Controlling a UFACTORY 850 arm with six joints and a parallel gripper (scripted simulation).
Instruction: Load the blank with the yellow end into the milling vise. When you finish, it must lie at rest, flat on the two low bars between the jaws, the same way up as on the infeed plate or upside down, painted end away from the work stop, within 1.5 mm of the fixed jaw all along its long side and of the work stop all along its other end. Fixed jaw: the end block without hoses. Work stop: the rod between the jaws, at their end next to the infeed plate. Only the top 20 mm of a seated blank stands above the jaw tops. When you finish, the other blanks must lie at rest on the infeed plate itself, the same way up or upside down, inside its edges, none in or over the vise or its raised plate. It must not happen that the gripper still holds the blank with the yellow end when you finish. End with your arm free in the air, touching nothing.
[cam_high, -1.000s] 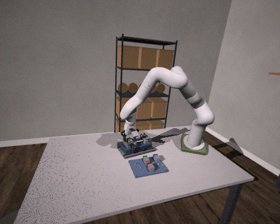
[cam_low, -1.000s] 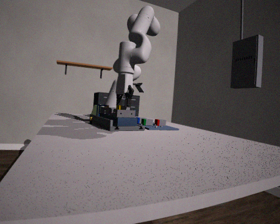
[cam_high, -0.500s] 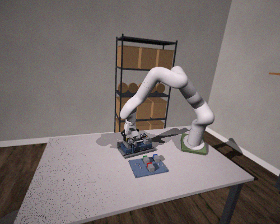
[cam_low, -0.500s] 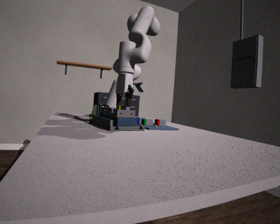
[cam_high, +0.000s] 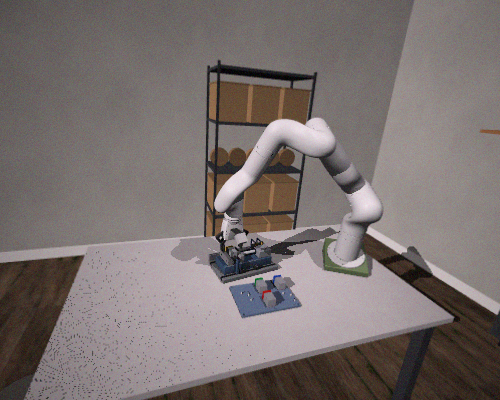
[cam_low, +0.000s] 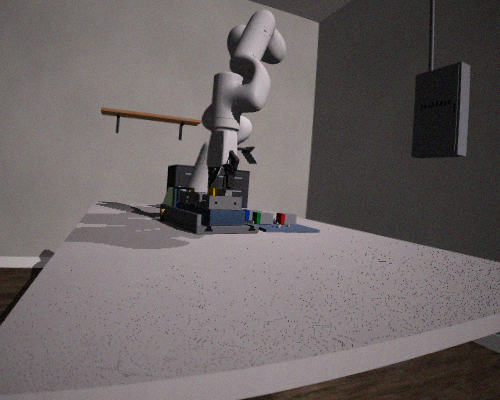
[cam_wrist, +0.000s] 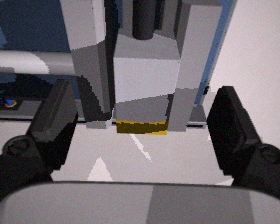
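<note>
The yellow-ended blank (cam_wrist: 145, 82) (cam_low: 212, 191) lies between the jaws of the vise (cam_high: 252, 262) (cam_low: 230, 217). In the wrist view its yellow end points away from the dark work stop rod (cam_wrist: 143, 20), whose tip is at or very near its other end. It lies close along the fixed jaw (cam_wrist: 196, 55); a dark gap separates it from the other jaw (cam_wrist: 90, 62). Exact clearances and the bars underneath cannot be seen. My gripper (cam_wrist: 144, 100) (cam_low: 221, 184) is open, with its fingers wide to either side of the blank and jaws, touching neither as far as shows.
The infeed plate (cam_high: 250, 308) (cam_low: 300, 229) carries the green-ended blank (cam_high: 261, 286) (cam_low: 266, 218), the blue-ended blank (cam_high: 281, 283) and the red-ended blank (cam_high: 270, 300) (cam_low: 289, 219). A thick pale cylinder (cam_wrist: 37, 62) meets the jaw on the left in the wrist view. Hoses rise by the vise.
</note>
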